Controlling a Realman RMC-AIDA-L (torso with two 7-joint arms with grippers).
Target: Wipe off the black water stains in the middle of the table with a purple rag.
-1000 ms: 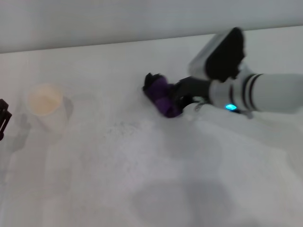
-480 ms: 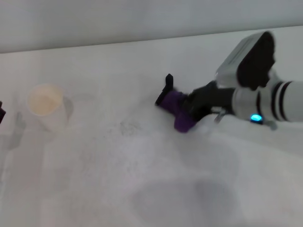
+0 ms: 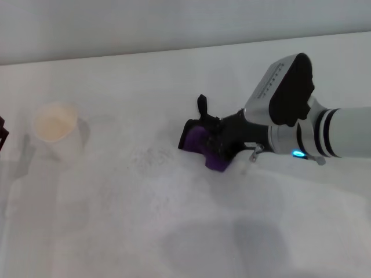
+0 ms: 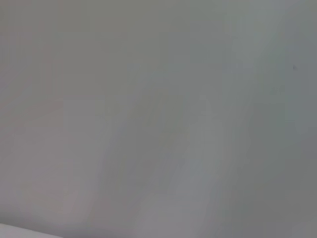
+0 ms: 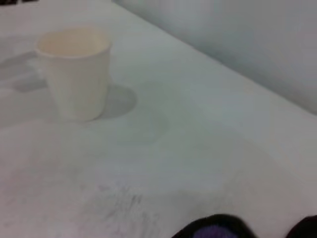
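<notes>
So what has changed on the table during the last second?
The right pincer, shut on the purple rag, swept the rag away to the right, then back left toward the faint grey smears. The paper cup stayed put. The left pincer kept to the left edge.

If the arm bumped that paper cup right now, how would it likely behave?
The white paper cup stands upright and apart on the table; it looks empty and thin-walled, so probably light, apt to slide or tip. On its side it would likely roll. The right claw, holding the purple rag, isn't touching it.
</notes>
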